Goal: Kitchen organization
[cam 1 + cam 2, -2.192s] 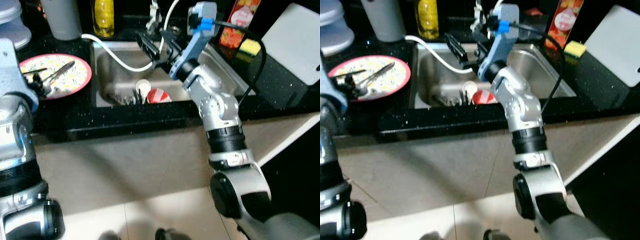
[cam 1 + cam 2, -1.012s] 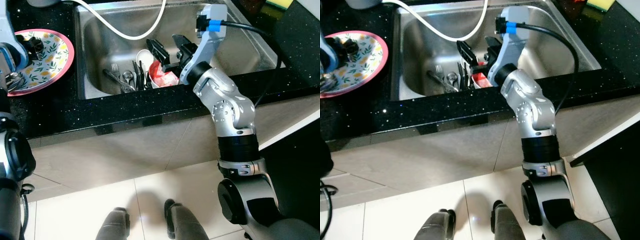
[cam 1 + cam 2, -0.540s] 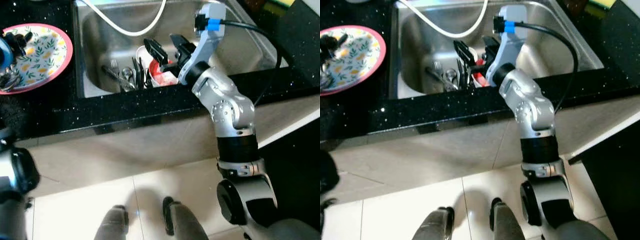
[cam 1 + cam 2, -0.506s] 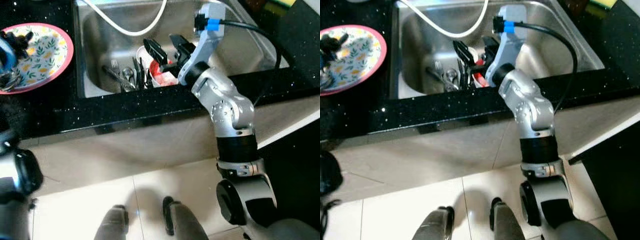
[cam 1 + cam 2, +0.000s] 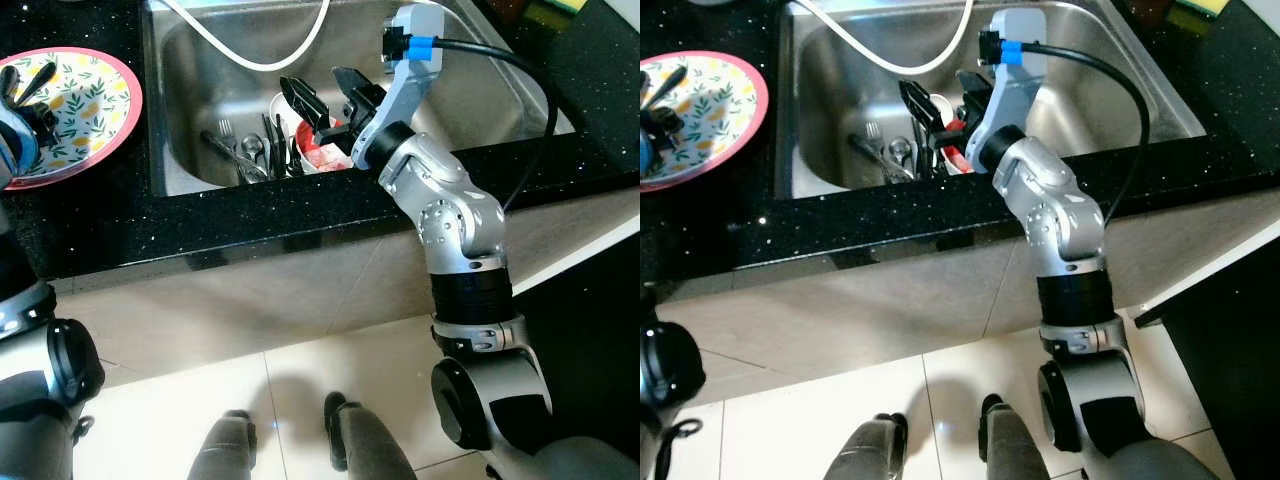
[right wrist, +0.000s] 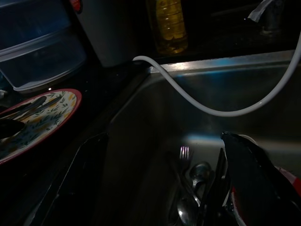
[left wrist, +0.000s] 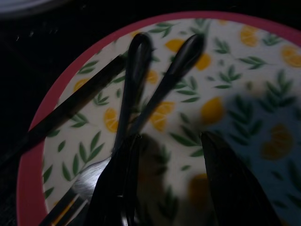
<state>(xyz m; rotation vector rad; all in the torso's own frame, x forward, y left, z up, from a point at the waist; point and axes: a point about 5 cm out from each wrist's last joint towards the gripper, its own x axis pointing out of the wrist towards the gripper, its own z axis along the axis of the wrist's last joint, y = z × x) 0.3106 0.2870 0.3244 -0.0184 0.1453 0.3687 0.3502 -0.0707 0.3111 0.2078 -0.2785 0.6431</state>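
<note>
Cutlery (image 5: 247, 155) sits piled in the steel sink (image 5: 190, 90), next to a red-and-white cup (image 5: 318, 152). Far left on the black counter (image 5: 120, 215), the left end effector (image 7: 167, 183) hangs spread over a pink-rimmed plate (image 5: 75, 100) with three dark-handled utensils (image 7: 141, 89). The right arm's bent over the sink edge, its end effector (image 5: 322, 100) spread apart above the cup, cutlery just left of it.

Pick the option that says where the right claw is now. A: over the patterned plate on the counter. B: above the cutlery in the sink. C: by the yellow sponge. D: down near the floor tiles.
B: the right claw hangs open over the forks and spoons lying in the steel sink.
</note>
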